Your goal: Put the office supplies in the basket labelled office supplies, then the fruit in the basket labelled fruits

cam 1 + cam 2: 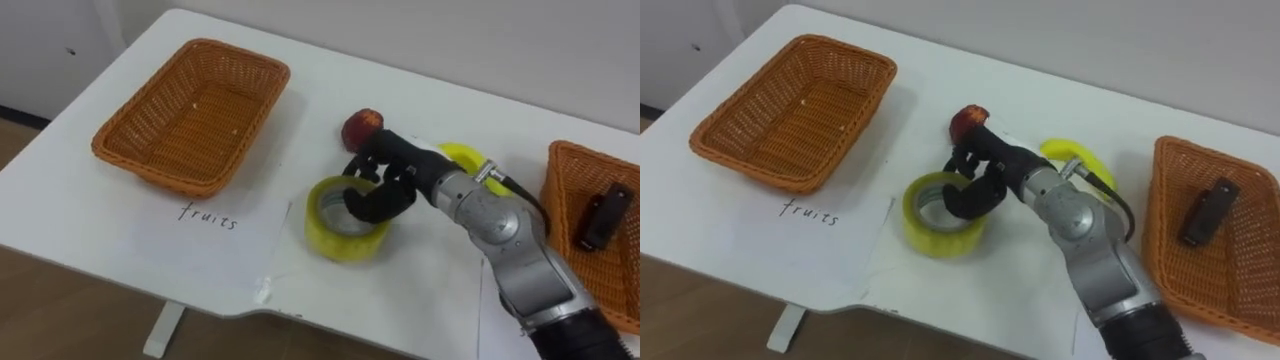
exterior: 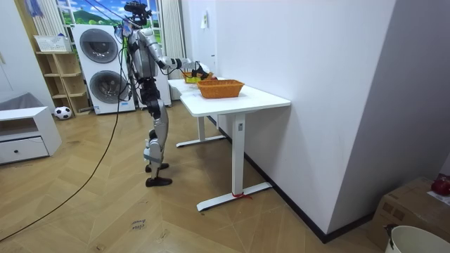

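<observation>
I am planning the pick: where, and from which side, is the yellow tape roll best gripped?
Grip the tape roll by its wall, from above: it lies flat with its hole facing up, so fingers can go inside and the thumb outside. The right hand curls over its right rim.

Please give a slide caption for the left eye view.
The robot's right hand grips the rim of the yellow tape roll, a red apple just behind.
</observation>
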`<state>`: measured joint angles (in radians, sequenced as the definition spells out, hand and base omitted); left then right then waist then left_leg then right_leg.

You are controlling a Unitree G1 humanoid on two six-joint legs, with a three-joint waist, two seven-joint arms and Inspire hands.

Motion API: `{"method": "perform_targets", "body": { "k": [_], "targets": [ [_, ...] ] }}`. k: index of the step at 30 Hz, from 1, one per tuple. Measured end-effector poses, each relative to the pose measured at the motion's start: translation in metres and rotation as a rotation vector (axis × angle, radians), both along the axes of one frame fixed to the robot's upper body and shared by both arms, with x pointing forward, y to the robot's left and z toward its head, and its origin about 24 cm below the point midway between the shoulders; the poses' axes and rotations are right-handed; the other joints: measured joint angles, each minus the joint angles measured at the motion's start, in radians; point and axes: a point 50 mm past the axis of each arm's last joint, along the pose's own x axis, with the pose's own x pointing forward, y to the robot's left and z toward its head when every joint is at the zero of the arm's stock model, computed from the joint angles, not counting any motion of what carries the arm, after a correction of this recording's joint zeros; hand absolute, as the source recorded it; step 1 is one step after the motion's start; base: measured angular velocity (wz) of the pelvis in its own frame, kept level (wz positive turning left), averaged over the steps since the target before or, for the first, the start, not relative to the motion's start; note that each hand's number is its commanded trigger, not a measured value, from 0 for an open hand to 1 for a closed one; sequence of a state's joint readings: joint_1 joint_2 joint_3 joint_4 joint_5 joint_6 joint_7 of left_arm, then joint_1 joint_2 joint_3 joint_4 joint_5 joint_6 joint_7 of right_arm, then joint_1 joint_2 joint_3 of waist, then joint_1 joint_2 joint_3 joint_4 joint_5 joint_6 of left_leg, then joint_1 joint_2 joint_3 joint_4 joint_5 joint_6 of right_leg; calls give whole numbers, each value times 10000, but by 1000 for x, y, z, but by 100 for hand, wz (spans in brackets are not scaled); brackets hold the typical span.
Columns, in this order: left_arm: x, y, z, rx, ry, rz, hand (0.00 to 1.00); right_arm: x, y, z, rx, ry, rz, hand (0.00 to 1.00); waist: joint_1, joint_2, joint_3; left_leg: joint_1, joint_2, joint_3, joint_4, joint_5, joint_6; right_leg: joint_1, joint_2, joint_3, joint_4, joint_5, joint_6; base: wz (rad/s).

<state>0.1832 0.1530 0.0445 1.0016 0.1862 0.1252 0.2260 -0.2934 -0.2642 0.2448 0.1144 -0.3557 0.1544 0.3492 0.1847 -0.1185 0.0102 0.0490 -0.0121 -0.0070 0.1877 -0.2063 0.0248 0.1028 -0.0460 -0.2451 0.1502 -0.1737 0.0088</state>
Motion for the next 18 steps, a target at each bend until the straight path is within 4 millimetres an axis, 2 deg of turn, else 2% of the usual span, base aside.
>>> {"method": "perform_targets", "body": {
  "k": [2,7,13,18],
  "targets": [
    [-1,-1,0,-58,-50,228,0,0,-2,8,45,-354,-59,100,-158,54,-11,-14,-7,22,-8,0,1,-10,-13,8,1,1,1,-2],
    [-1,-4,-1,-176,-87,361,0,-3,-13,21,302,-980,-517,100,-233,207,-81,34,0,81,-80,1,2,-1,1,112,2,1,2,-3],
    [-3,-7,-3,-689,-237,879,0,-4,-17,20,333,-991,-737,100,-337,188,-85,28,10,218,-80,1,2,-46,7,279,2,1,2,-4],
    [-14,-4,-5,-806,91,1261,0,-3,-28,31,192,-1550,-1209,100,-536,132,-93,80,8,272,-79,1,2,-10,-2,303,5,1,2,-1]
  ]
}}
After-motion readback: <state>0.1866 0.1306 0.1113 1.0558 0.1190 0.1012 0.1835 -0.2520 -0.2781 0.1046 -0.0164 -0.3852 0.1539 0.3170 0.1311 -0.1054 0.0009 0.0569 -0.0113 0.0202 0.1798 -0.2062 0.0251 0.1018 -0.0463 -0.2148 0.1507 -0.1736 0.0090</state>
